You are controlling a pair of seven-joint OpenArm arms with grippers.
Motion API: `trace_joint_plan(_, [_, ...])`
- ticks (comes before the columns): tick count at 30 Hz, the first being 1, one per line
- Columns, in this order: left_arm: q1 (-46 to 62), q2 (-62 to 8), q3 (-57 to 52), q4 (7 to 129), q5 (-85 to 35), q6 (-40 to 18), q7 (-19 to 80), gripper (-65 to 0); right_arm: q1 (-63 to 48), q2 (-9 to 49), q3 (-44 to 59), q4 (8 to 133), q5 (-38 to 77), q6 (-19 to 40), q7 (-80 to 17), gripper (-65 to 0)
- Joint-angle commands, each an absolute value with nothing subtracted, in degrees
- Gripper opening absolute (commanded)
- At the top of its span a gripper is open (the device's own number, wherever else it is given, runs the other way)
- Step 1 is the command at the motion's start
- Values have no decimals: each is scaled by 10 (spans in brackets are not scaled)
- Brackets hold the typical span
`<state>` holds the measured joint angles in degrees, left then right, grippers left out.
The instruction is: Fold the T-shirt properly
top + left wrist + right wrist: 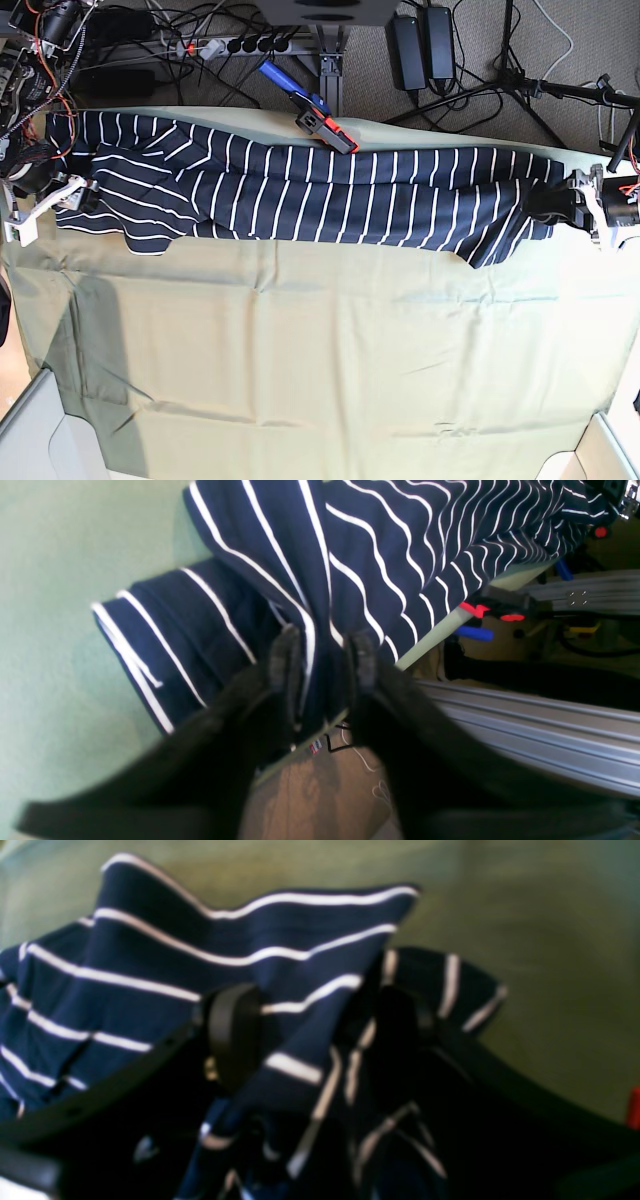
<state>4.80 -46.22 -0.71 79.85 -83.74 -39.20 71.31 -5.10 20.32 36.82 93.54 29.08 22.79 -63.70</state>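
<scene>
Both pincers have cloth between their fingers. On the left gripper (322, 660), seen through its wrist camera, the two black fingers (285, 662) stand close together with only a narrow bunch of the T-shirt (380, 555) pinched between them; a white stripe runs straight down into the gap. From that pinch the navy fabric fans away ahead of the jaws, and a short striped sleeve lies flat on the olive-green sheet (55, 630) just off to the side of the fingers. Beyond the jaws on the other side the table edge drops away to an aluminium rail (540, 730), with a red and blue clamp (482, 617) near the cloth's edge.

The right gripper (320, 1025) is opened much wider, and its jaws are not closed on the cloth: a thick gathered fold of striped fabric sits loosely between the pads (232, 1032) and spills down below them toward the camera. More of the shirt rises past the fingertips, with the green sheet (550, 965) behind it. This view is blurred, so finer detail of the grip cannot be told.

From the base camera the T-shirt (320, 195) is stretched long between the two pincers along the far part of the sheet (320, 370), the right gripper (85, 192) at one end and the left gripper (545, 203) at the other, each touching its end of the cloth.
</scene>
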Motion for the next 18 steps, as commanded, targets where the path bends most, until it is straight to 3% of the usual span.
trace_joint_plan(1, [46, -478, -12, 806, -850, -400, 709, -402, -45, 223, 378, 945, 293, 212, -626, -268])
trace_joint_plan(11, [67, -488, -12, 806, -849, -400, 684, -392, -45, 286, 442, 944, 285, 212, -628, -268])
trace_joint_plan(18, [67, -488, -12, 806, -795, -400, 653, -392, -45, 295, 459, 944, 309, 212, -629, -285])
